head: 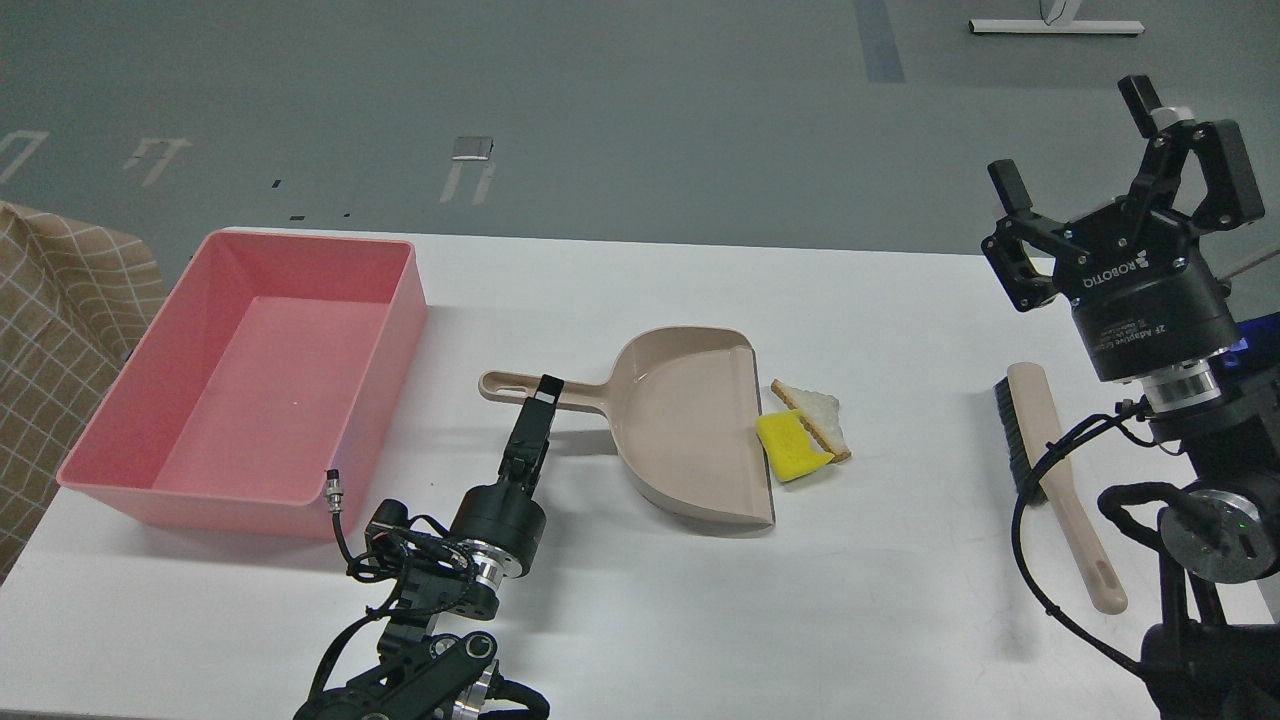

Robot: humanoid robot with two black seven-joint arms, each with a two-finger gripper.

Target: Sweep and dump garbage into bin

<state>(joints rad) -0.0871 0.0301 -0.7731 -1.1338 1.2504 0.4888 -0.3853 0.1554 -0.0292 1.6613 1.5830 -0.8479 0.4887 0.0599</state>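
The pink bin (262,385) stands on the left of the white table (900,320). The garbage lies at the mouth of the beige dustpan (690,420): a yellow sponge chunk (790,447) with one edge on the pan's lip, and a triangular white bread slice (816,415) touching its right side. My left gripper (545,392) is at the dustpan's handle (520,386), seen edge-on, so its fingers cannot be told apart. My right gripper (1075,140) is open and empty, raised high at the far right.
A beige hand brush (1055,480) with dark bristles lies on the table's right side, below my right arm. A chequered cloth (50,330) is off the table's left edge. The bin holds nothing.
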